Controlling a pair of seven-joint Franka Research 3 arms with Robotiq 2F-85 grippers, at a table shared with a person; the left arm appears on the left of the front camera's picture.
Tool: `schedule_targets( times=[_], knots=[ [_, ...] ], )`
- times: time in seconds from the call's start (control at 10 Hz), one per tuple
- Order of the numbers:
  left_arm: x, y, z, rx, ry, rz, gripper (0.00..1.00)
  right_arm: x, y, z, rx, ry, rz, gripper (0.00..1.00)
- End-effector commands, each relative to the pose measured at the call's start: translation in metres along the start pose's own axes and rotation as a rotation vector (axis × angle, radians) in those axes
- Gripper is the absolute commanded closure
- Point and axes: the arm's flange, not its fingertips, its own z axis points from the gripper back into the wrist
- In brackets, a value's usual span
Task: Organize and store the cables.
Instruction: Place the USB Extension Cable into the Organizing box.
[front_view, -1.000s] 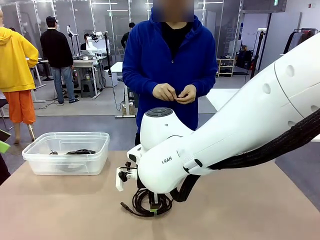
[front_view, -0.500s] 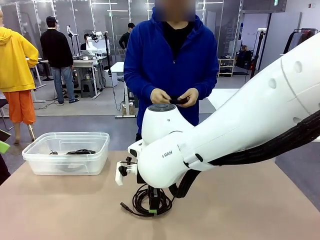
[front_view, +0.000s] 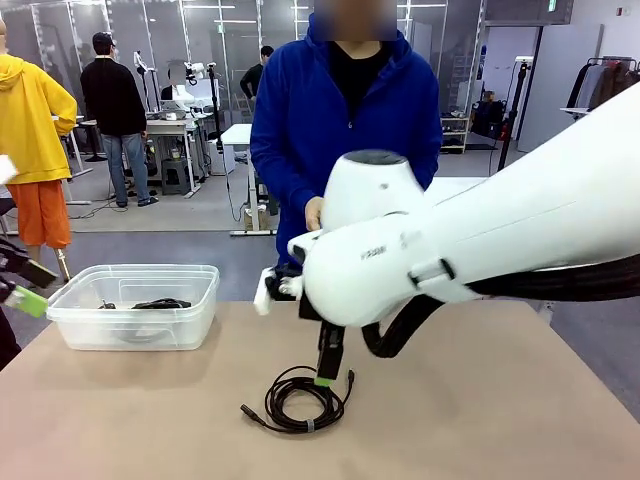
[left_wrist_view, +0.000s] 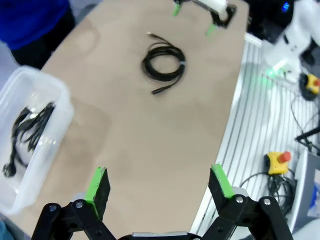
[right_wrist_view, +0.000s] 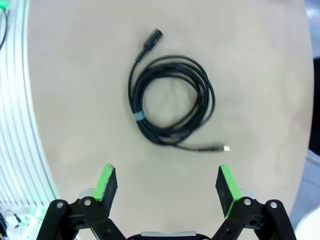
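Above the middle of the tan table (right_wrist_view: 260, 65), the right gripper (right_wrist_view: 167, 175) is held with its green-padded fingers spread wide and nothing between them. Just below it, a black cable wound into a loose ring, with a plug at each end (right_wrist_view: 172, 107), is seen lying flat and free on the tabletop. Well to the robot's left, the left gripper (left_wrist_view: 160, 182) is also held open and empty, high over the table. Near it, a clear plastic storage bin (left_wrist_view: 60, 95) is placed at the table's left side, and a tangled black cord (left_wrist_view: 27, 127) is already stored inside.

The task is judged to be partly done: at least one cord is binned, while the ringed cable is still to be carried over.

Compared with a second ago, the right gripper is now raised clear of the ring, where before it was lowered into the loops. Its fingers are now opened fully. The ring is left in much the same spot.
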Motion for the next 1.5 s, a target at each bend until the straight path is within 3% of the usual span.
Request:
schedule_targets(
  times=[0.0, 0.5, 0.8, 1.1, 1.3, 1.4],
  knots=[
    [0.029, 0.001, -0.033, 0.001, 0.091, -0.124, 0.0, -0.053, -0.001, 0.026, -0.001, -0.055, -0.09, 0.0],
    [0.103, -0.041, -0.137, -0.16, 0.23, -0.335, 0.0, -0.195, -0.023, 0.082, -0.133, -0.202, -0.447, 0.0],
    [0.123, -0.065, -0.194, -0.195, 0.296, -0.359, 0.0, -0.275, -0.013, 0.1, -0.163, -0.244, -0.585, 0.0],
    [0.131, -0.069, -0.216, -0.182, 0.275, -0.345, 0.0, -0.319, -0.004, 0.103, -0.228, -0.247, -0.697, 0.0],
    [0.126, -0.064, -0.218, -0.276, 0.284, -0.386, 0.0, -0.33, -0.006, 0.107, -0.247, -0.251, -0.721, 0.0],
    [0.124, -0.07, -0.218, -0.215, 0.289, -0.356, 0.0, -0.321, -0.043, 0.127, -0.212, -0.251, -0.685, 0.0]
  ],
)
